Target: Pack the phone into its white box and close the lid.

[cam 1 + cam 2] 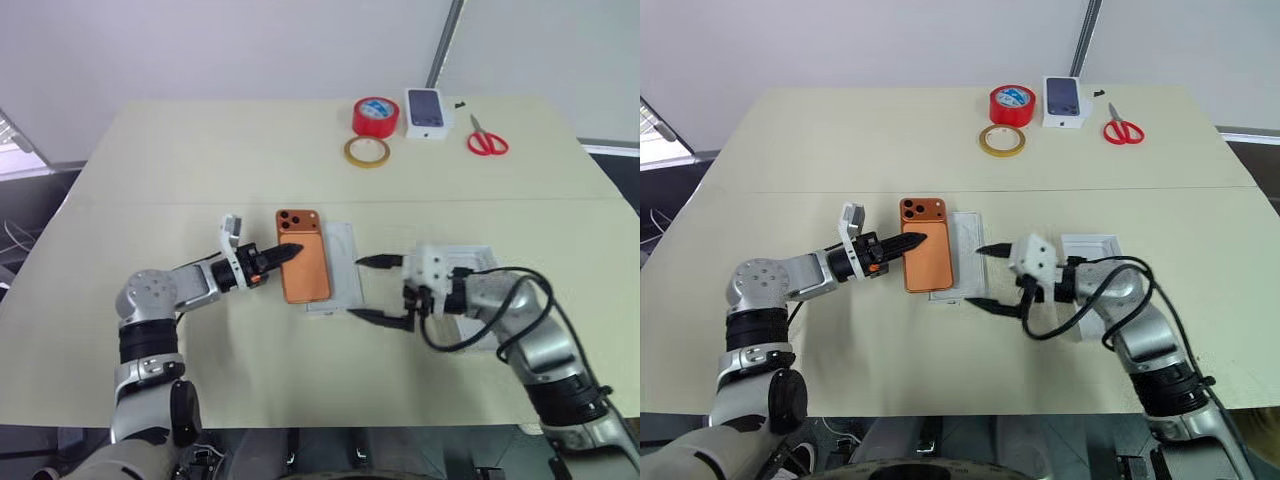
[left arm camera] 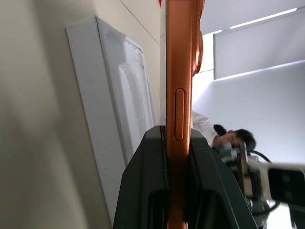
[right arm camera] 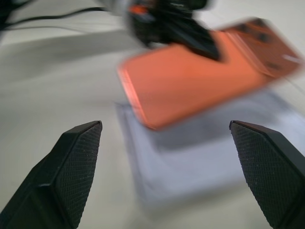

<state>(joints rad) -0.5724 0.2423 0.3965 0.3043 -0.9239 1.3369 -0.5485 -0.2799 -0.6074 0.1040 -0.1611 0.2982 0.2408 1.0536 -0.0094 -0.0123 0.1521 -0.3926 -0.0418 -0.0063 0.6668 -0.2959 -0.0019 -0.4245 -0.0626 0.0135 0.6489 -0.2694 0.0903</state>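
A: Phone (image 1: 302, 258) location?

B: Mid-table, orange, back up with the lens cluster at its far end. It was clamped by the left gripper (image 1: 284, 254); the left wrist view showed both black fingers (image 2: 147, 181) pressed on its thin edge. It overlapped the near-left edge of the white box standing on the table (image 1: 200, 160). Whether the phone rested on the box or was held just above it, couldn't tell.

A: Right gripper?

B: Right gripper (image 1: 379, 290) sat just right of the box, pointed toward the phone, fingers spread wide, holding nothing. The right wrist view had both fingertips (image 3: 78, 157) well apart with the phone between and beyond them, not touching.

A: White box, lid?

B: A white tray-like piece (image 1: 468, 262) lay right of the box, mostly hidden behind the right gripper's wrist. Likely the lid.

A: Anything else?

B: Far side of the table from the phone: red tape roll (image 1: 375, 117), a tan tape ring (image 1: 367, 151) just in front of it, a small white box with a dark phone picture (image 1: 427, 112) right of the red roll, and red-handled scissors (image 1: 486, 139) further right. A person (image 2: 224, 136) was visible beyond the phone in the left wrist view.
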